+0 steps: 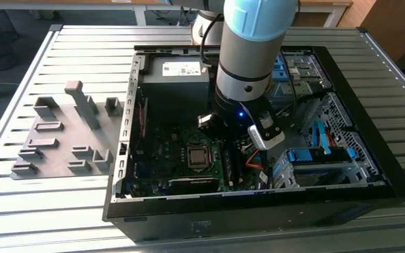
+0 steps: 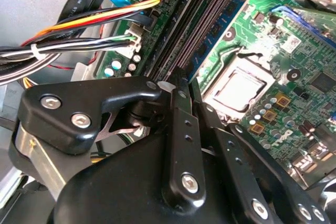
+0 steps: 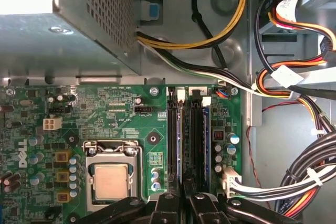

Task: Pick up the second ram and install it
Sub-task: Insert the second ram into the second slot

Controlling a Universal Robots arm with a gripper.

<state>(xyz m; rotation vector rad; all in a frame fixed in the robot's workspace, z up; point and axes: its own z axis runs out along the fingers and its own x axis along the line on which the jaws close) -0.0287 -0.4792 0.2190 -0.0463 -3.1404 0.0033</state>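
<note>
Gripper (image 3: 187,183) – inside the open computer case (image 1: 371,105), low over the green board, hung from the arm (image 1: 248,52). In the exterior view it sits at about 2 o'clock from the processor socket (image 1: 198,156).

Jaws – narrow, the two drawn almost together in both wrist views. Whether a stick's top edge is pinched between them cannot be told.

Second ram (image 3: 181,140) – judged to be the thin stick standing on edge in the memory slots, just beside the socket (image 3: 111,179) and directly ahead of the gripper (image 2: 181,80).

Key relation – the stick's long axis runs straight out from the gap between the jaws, so jaws and stick are in one line, the jaws over its near end. In the exterior view that axis runs roughly 12 to 6 o'clock, alongside the socket.

Neighbours:
- A second bluish strip (image 3: 206,140) lies parallel, one slot further from the socket.
- Bundled cables (image 3: 294,182) lie near that outer side, apart from the jaws.
- Grey blocks (image 1: 55,142) stand on the table at 9 o'clock from the case, well apart.
</note>
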